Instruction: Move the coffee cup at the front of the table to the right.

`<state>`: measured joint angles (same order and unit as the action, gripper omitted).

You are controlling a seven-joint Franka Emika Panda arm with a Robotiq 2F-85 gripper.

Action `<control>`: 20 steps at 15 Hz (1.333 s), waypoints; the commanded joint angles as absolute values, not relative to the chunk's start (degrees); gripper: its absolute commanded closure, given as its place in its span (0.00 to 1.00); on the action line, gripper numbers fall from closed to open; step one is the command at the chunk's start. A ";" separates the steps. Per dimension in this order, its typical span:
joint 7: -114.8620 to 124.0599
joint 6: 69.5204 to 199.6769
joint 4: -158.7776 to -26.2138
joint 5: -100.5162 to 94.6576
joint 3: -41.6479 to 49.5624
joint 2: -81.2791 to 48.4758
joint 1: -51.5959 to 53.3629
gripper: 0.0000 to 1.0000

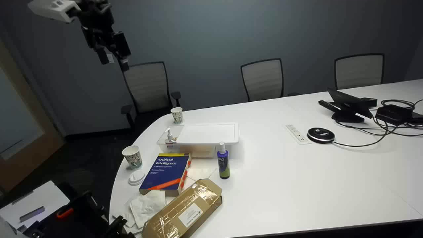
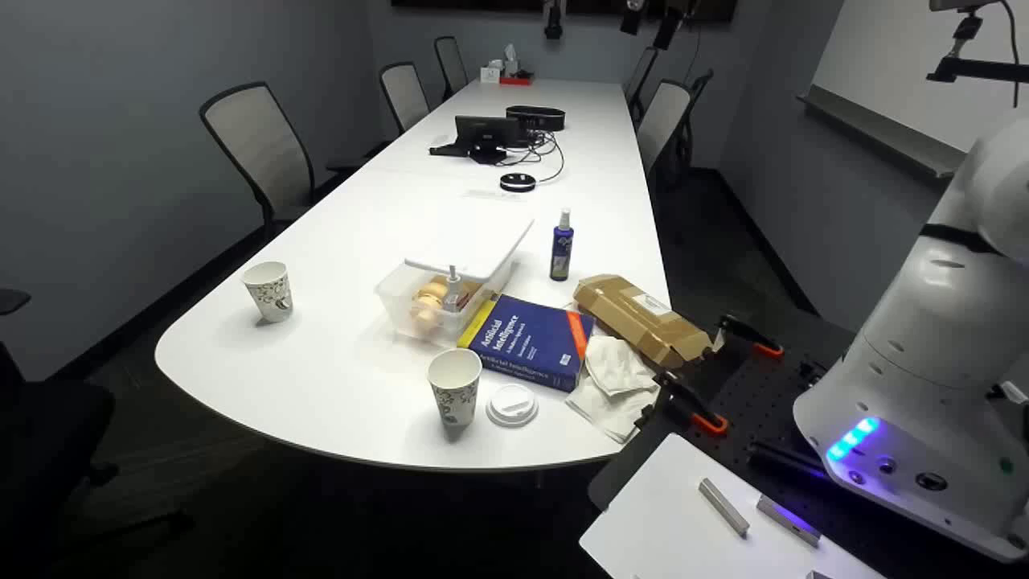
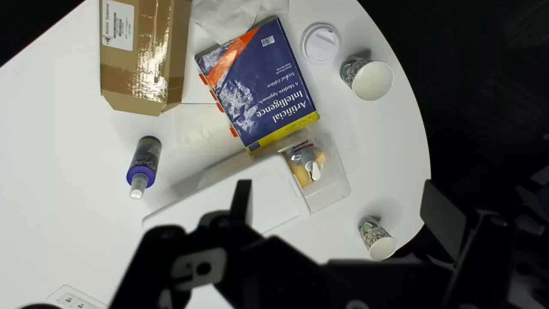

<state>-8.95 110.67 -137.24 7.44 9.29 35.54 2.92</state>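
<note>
Two similar off-white patterned paper cups stand upright and apart on the white table (image 2: 321,378). The frames do not settle which is the coffee cup. One cup (image 2: 455,390) stands near the rounded end beside a white lid; it also shows in an exterior view (image 1: 133,158) and the wrist view (image 3: 372,80). The other cup (image 2: 269,291) stands near the table edge, also in an exterior view (image 1: 177,115). My gripper (image 1: 114,60) is high above the table, touching nothing. In the wrist view my gripper (image 3: 336,197) has its fingers wide apart and empty, with the other cup (image 3: 377,242) seen between them.
A blue book (image 2: 530,338), a clear bin (image 2: 402,301) with a white lid, a purple spray bottle (image 2: 562,249), a brown cardboard box (image 2: 635,318), napkins (image 2: 615,374) and a cup lid (image 2: 512,404) crowd this end. Cables and a black puck (image 1: 320,135) lie farther along.
</note>
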 commanded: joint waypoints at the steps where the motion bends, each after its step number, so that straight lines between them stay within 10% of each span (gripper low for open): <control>1: -9.58 110.49 -137.11 8.15 8.27 35.38 1.61 0.00; 20: -0.67 128.26 -146.88 12.44 -3.87 26.42 6.82 0.00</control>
